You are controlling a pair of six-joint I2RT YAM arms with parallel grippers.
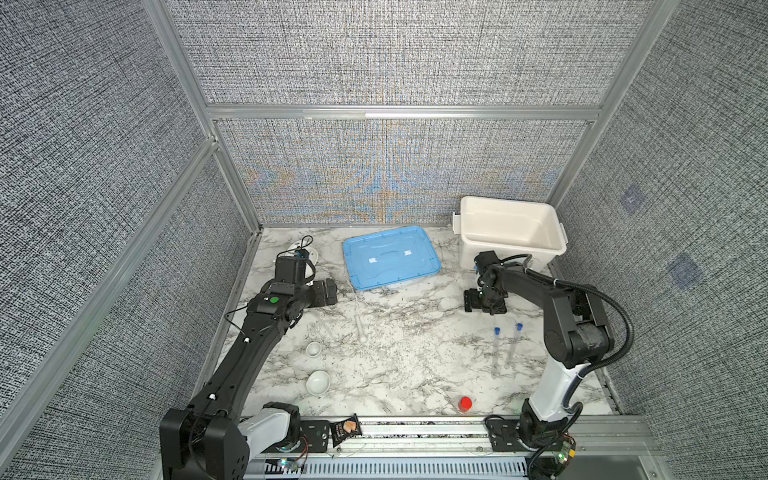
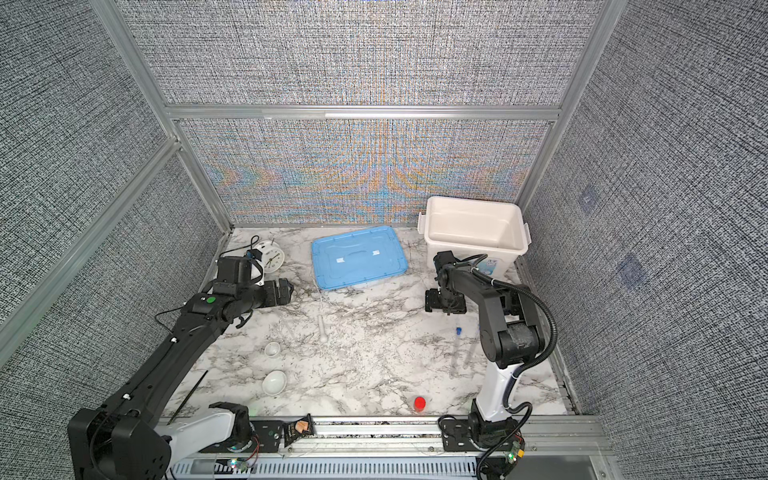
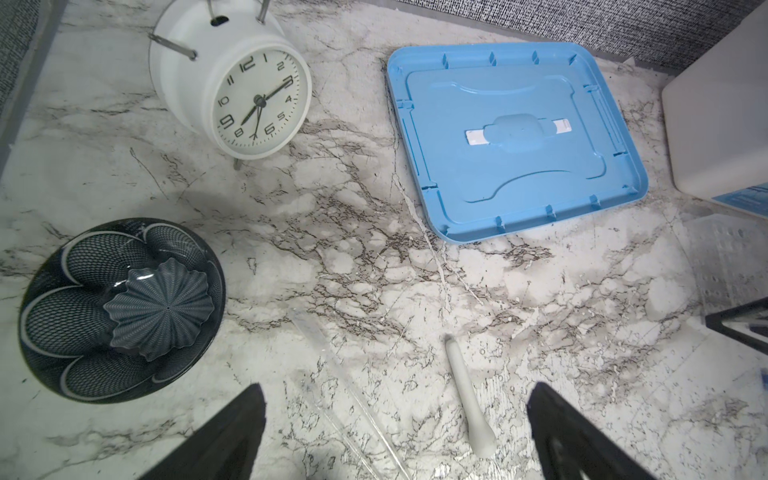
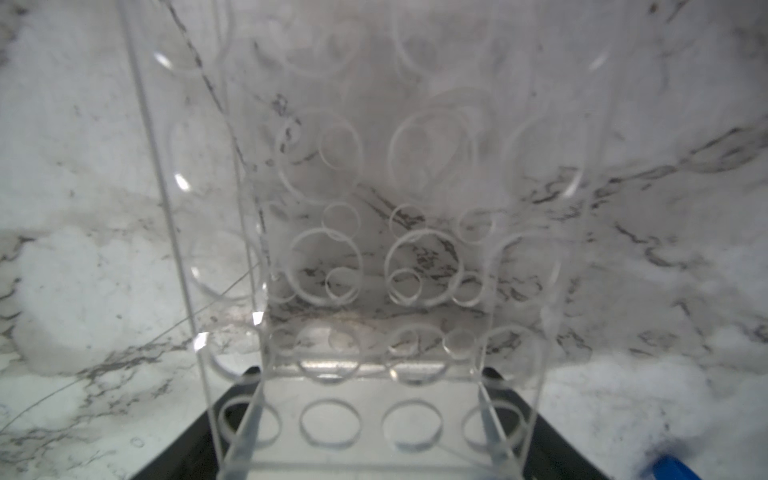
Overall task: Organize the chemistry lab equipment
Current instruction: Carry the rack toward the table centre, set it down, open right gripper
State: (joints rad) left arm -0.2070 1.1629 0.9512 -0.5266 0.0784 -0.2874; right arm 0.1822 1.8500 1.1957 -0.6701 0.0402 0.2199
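Veined marble tabletop (image 1: 415, 353) is spreading below: left gripper (image 3: 397, 392) is gaping, smooth white pestle (image 3: 461, 374) just ahead; right gripper (image 4: 370, 384) is straddling a clear holed rack (image 4: 374, 166), clamping unclear.

Under my left gripper (image 3: 397, 386) and my right gripper (image 1: 485, 306) lay a white tabletop (image 1: 399, 374) with grey marble veining. It was evenly lit from above, and the shadows on it were soft. Ahead of both, past the table's far edge, stood a back wall (image 1: 395, 62) of grey woven fabric, crossed by an aluminium rail (image 1: 395, 112). Coloured ripples showed on its lower panel. Outward of my left gripper ran the left wall panel (image 1: 83, 208), and outward of my right the right wall panel (image 1: 706, 124), which bore two faint bluish squares (image 1: 632, 198). Behind both, an aluminium track (image 1: 415, 432) edged the table.
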